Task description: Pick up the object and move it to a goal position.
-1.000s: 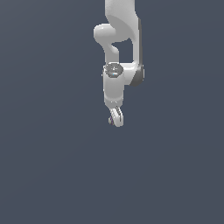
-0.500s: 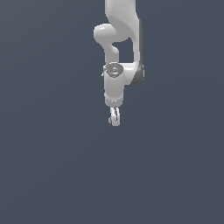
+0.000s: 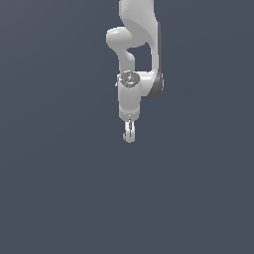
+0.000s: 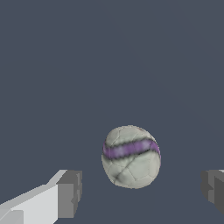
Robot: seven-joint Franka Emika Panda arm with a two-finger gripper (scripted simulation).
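Note:
The object is a whitish ball [image 4: 131,156] with a purple band around it, resting on the dark grey floor. In the wrist view it lies between my two fingers, closer to the pale finger [image 4: 65,194] than to the other finger [image 4: 213,190]. My gripper [image 4: 140,192] is open wide, with gaps on both sides of the ball. From the exterior view the gripper [image 3: 129,135] points straight down and is seen edge-on, so the ball cannot be told apart from the fingertips there.
The white arm [image 3: 139,39] comes down from the top of the exterior view. Flat dark grey floor [image 3: 59,188] spreads all around. No goal marker is visible.
The hand has turned slightly at the wrist, so the fingers now line up edge-on in the exterior view. Its position has hardly shifted.

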